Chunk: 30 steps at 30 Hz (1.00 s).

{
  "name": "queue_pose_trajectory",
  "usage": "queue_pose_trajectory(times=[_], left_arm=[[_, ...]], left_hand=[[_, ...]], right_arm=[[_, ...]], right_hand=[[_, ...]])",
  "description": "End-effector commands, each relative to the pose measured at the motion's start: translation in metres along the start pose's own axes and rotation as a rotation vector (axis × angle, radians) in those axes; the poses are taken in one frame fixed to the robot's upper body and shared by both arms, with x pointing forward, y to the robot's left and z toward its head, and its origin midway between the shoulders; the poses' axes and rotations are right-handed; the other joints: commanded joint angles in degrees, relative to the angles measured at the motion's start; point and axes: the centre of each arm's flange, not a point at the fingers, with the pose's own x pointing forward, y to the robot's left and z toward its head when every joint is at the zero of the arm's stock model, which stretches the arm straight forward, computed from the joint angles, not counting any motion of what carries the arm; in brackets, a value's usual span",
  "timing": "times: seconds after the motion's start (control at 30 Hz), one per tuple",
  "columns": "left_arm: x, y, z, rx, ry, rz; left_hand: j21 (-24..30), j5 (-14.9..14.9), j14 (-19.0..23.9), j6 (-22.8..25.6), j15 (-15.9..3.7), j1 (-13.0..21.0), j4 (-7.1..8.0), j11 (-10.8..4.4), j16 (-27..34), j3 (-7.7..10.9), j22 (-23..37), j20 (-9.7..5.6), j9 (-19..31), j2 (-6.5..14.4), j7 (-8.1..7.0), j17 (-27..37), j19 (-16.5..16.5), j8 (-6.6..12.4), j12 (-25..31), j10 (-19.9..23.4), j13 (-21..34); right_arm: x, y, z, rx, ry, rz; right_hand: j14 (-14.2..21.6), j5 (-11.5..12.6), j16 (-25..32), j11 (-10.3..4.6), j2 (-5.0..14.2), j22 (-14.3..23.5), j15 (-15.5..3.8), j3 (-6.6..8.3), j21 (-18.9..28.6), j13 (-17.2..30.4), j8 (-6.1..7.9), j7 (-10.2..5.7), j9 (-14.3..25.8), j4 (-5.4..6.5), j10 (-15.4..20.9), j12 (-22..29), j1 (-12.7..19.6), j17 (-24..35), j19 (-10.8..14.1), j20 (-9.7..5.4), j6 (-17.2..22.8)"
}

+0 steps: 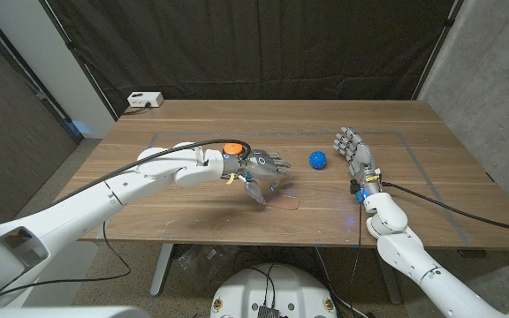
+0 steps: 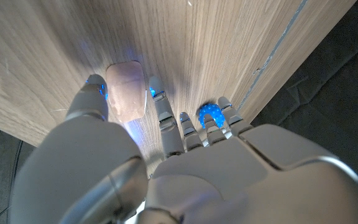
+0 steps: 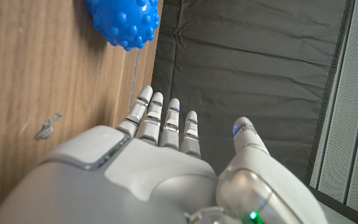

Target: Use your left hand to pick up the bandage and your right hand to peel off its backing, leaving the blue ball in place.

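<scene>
While the bandage (image 1: 283,202) lies flat on the table (image 1: 193,221) near its front edge, we have our left hand (image 1: 260,173) poised over it, thumb and fingers spread to either side, gripping nothing. Pickup is not yet done, and peeling is untouched. Beyond the bandage and to its right, our right hand (image 1: 355,151) waits open and empty. Just past the bandage, between the hands, the blue ball (image 1: 317,160) sits in place.
</scene>
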Motion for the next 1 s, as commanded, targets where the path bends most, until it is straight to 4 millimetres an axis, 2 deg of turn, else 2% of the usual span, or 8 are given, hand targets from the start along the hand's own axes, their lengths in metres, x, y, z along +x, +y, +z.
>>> queue_pose_trajectory(times=[0.03,0.27,0.77,1.0], left_arm=[[0.0,-0.006,0.008,0.04,0.0,0.038],[0.001,-0.008,0.008,0.048,0.003,0.039],[0.003,-0.019,0.006,0.052,0.025,0.057],[0.003,-0.017,0.005,0.015,0.01,0.095]], left_hand=[[0.4,0.5,0.7,1.2,-0.78,0.6,0.0,-0.45,0.4,-0.3,0.2,-0.22,0.3,0.7,0.08,0.2,0.5,0.8,-0.1,0.6,0.1],[0.4,0.6,1.1,2.4,-1.06,1.3,0.06,-0.97,0.5,-0.48,0.2,-0.37,0.6,0.9,-0.16,0.3,0.6,1.58,0.1,1.7,0.2],[0.5,0.6,1.9,2.8,-1.18,1.7,0.56,-1.11,0.7,-0.81,0.3,-0.5,1.0,1.6,0.12,0.4,0.8,2.24,0.1,2.5,0.2],[0.5,0.6,2.1,2.1,-1.37,1.8,0.72,-1.37,0.8,-1.07,0.3,-0.42,1.1,1.7,0.0,0.4,0.8,2.21,0.1,3.2,0.2]], right_arm=[[-0.002,-0.001,0.002,-0.005,-0.004,-0.004],[-0.003,-0.001,0.0,-0.002,-0.005,-0.011],[0.002,-0.001,0.001,-0.007,-0.008,-0.01],[0.003,-0.002,0.0,-0.002,-0.007,-0.017]], right_hand=[[0.5,0.4,0.0,-0.05,0.02,0.1,-0.27,0.33,-0.2,0.3,0.03,-0.03,0.2,0.09,0.6,-0.1,-0.5,0.2,0.3,0.18,0.6],[0.5,0.4,-0.1,-0.01,-0.03,0.1,-0.15,0.35,-0.3,0.3,0.0,-0.04,0.2,0.08,0.5,-0.1,-0.6,0.2,0.3,0.19,0.6],[0.6,0.4,-0.1,0.05,-0.11,0.1,-0.08,0.43,-0.5,0.3,-0.07,-0.1,0.2,0.04,0.6,-0.2,-0.6,0.1,0.4,0.19,0.6],[0.6,0.4,-0.1,0.03,-0.15,0.1,-0.08,0.45,-0.6,0.3,-0.08,-0.12,0.2,0.01,0.7,-0.1,-0.7,0.1,0.4,0.17,0.6]])
